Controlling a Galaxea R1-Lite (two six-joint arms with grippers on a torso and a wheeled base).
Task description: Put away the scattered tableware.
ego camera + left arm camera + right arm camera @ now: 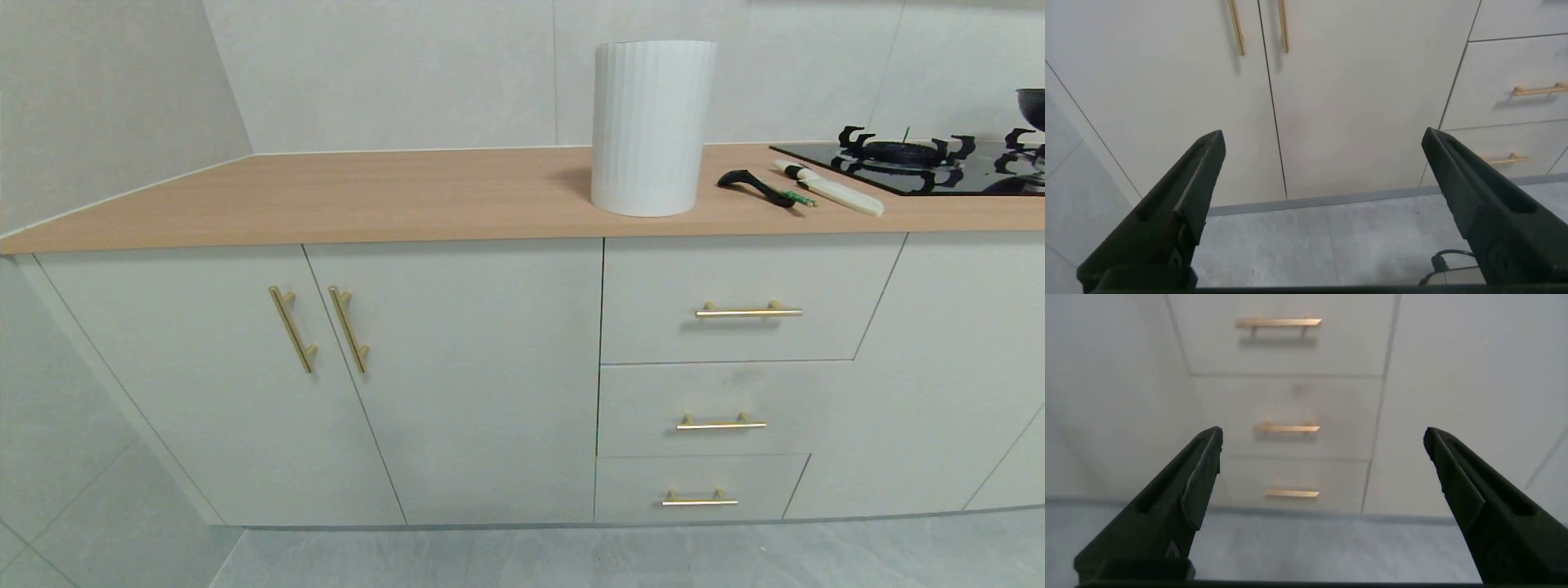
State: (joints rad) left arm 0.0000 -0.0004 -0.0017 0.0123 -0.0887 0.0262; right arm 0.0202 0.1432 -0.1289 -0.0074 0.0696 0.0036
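- While both arms sit low in front of the cabinets, I see the left gripper (1321,140) with its fingers spread wide and nothing between them. It faces the cream double doors (1364,98) and the grey floor (1323,237).
- The right gripper (1323,437) is likewise wide apart and holding nothing. It points at the stack of three drawers (1290,392) with brass bar handles.
- The tableware is up on the wooden countertop (367,196), at the robot's right.
- A black-handled utensil (755,186) lies flat there, just beside a cream-coloured knife (833,192).
- A small green part shows between their near ends; I can't tell which of the two it belongs to.
- The ribbed white holder (653,126) stands upright on the countertop, near the utensil on its left side and not touching it.
- The black gas hob (906,167) is set into the countertop just behind the knife.
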